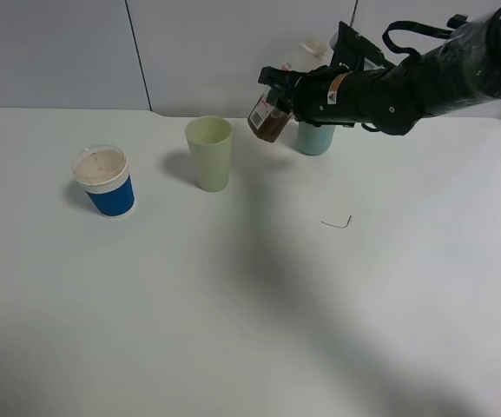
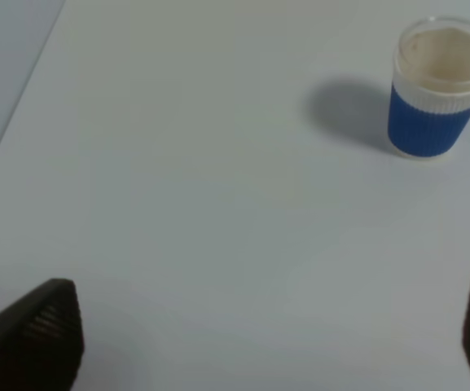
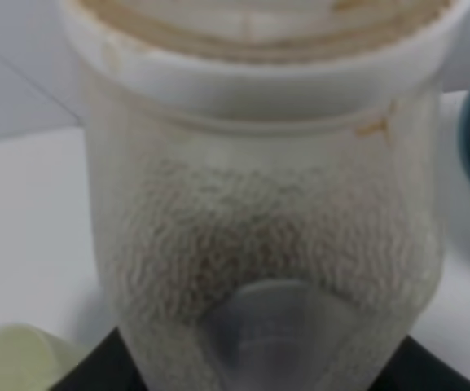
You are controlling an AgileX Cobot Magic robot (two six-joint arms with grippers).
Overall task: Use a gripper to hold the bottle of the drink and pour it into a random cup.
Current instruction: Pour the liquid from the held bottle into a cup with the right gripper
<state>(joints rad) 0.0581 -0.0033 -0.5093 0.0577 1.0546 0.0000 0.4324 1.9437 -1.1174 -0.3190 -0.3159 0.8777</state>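
Exterior high view: the bottle (image 1: 261,111), pinched in the right tool (image 1: 281,94), is held tilted aloft between the green cup (image 1: 209,153) and the teal cup (image 1: 315,139) (over neither rim), so the drink (image 1: 273,129) could be spilled onto the tabletop (image 1: 250,304) if tipped further.

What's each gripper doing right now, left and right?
Left gripper: open, holding nothing.
Right gripper: closed on the small clear plastic bottle of dark brown drink.

The table (image 1: 233,330) is white. The left cup (image 1: 109,196) is ribbed blue with a white rim, the middle cup (image 1: 209,156) pale green, the far cup (image 1: 314,139) teal. The drink (image 1: 273,129) is dark brown.
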